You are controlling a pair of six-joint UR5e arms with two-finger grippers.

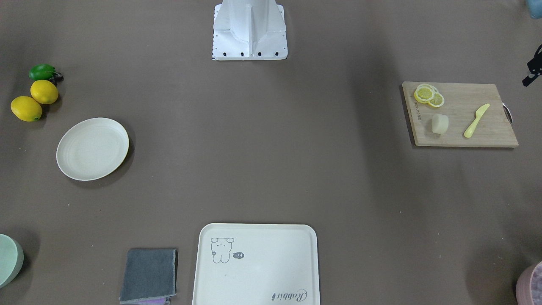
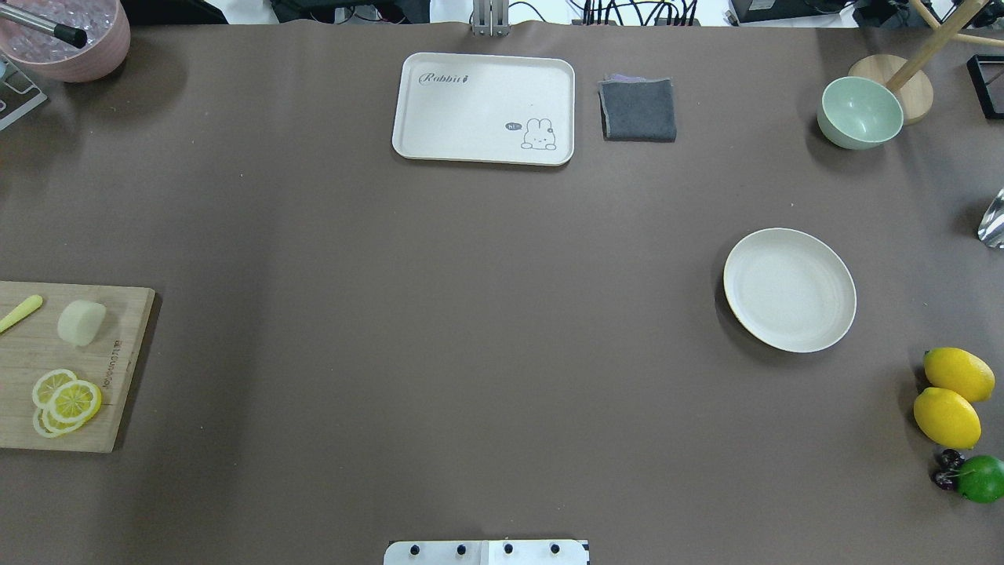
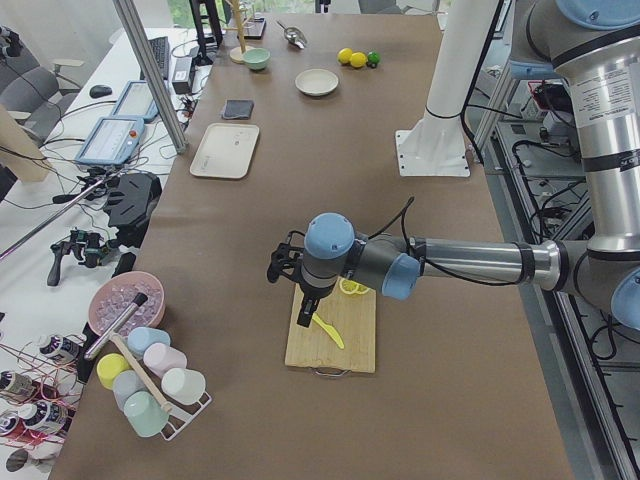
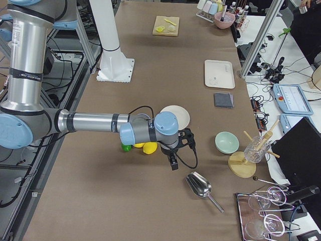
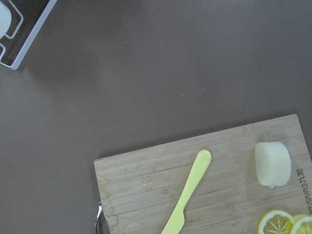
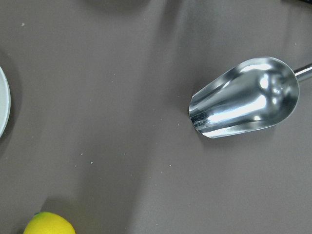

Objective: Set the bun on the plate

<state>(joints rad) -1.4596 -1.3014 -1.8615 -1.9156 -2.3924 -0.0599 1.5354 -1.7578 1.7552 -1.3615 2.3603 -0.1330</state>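
Observation:
The bun [image 1: 440, 124] [image 2: 81, 322] is a small pale cylinder lying on a wooden cutting board [image 1: 465, 131], and the left wrist view shows the bun [image 5: 272, 164] at its right edge. The round cream plate [image 1: 92, 148] [image 2: 789, 289] sits bare at the table's other end. In the exterior left view my left gripper [image 3: 303, 316] hangs over the near part of the board; I cannot tell whether it is open or shut. In the exterior right view my right gripper [image 4: 173, 163] hovers beyond the plate [image 4: 175, 116], near the lemons; its state cannot be told either.
A yellow plastic knife [image 1: 476, 121] and lemon slices [image 1: 428, 95] share the board. Two lemons [image 2: 953, 396] and a lime [image 2: 980, 478] lie near the plate. A metal scoop [image 6: 243, 97], a green bowl [image 2: 860, 112], a grey cloth [image 2: 638, 109] and a rectangular tray [image 2: 484, 107] are also on the table.

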